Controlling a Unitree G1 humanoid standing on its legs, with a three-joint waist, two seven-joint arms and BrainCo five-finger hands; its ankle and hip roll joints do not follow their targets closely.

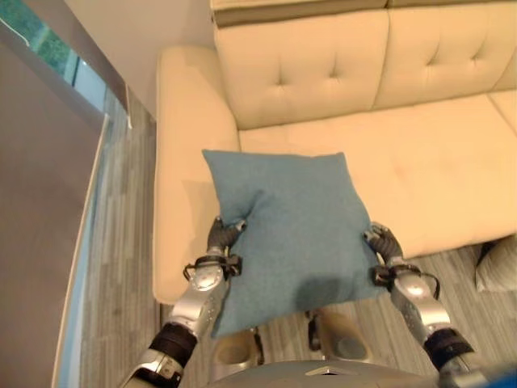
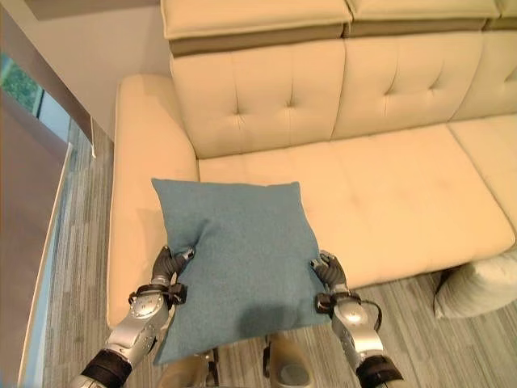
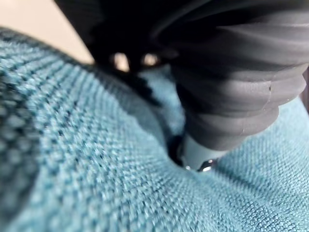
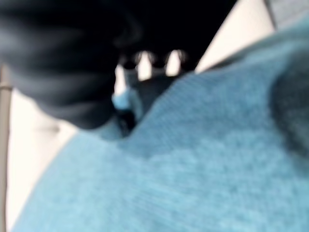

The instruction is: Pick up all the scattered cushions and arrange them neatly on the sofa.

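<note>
A square blue cushion (image 1: pixel 291 234) hangs in front of me, held between both hands over the front edge of the cream sofa (image 1: pixel 436 153). My left hand (image 1: pixel 220 241) pinches its left edge, where the cloth puckers. On the opposite edge my right hand (image 1: pixel 385 244) is curled round the fabric. Both wrist views show the blue weave (image 3: pixel 120 183) pressed close against the hands. A light grey cushion (image 2: pixel 478 287) lies on the floor at the right, by the sofa's front.
The sofa's left armrest (image 1: pixel 179 145) stands just beyond my left hand, and its tufted backrest (image 2: pixel 323 89) rises behind the seat. Grey plank floor (image 1: pixel 121 242) runs along the left beside a glass wall (image 1: pixel 48 162).
</note>
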